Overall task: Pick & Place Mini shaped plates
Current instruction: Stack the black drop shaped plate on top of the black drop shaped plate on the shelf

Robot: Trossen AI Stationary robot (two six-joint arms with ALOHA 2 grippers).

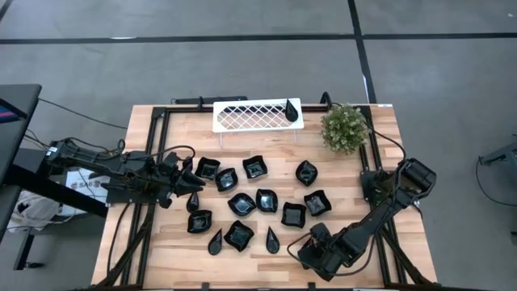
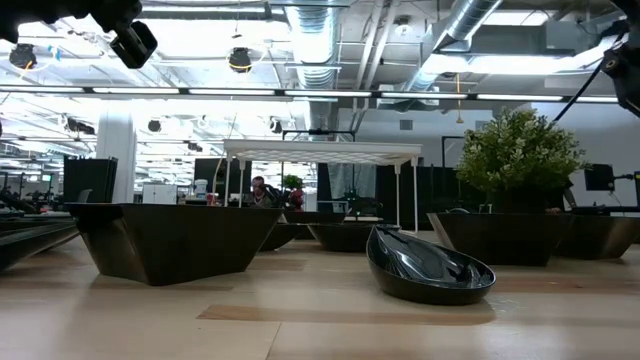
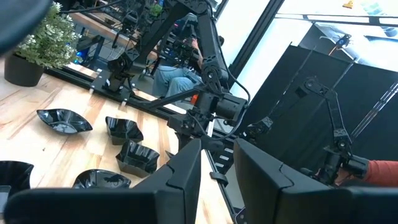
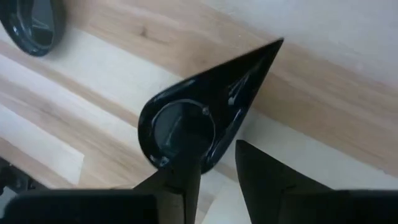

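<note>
An industrial-style robotics laboratory or open workshop floor. Exposed silver ventilation ducts (image 2: 300,35) and long strip lights (image 2: 250,92) run under an unfinished ceiling, and the floor (image 1: 242,69) is grey concrete marked with dark lines. The wooden table (image 1: 170,242) sits in a black metal frame (image 1: 153,162). A seated person (image 2: 260,190) works at the far side of the room.

Glossy black mini shaped plates (image 1: 255,200) are lying on the pale wood-grain worktop (image 1: 145,234); a white lattice tray (image 1: 250,115) and green bushy plant (image 1: 345,127) are sitting along its far edge.
</note>
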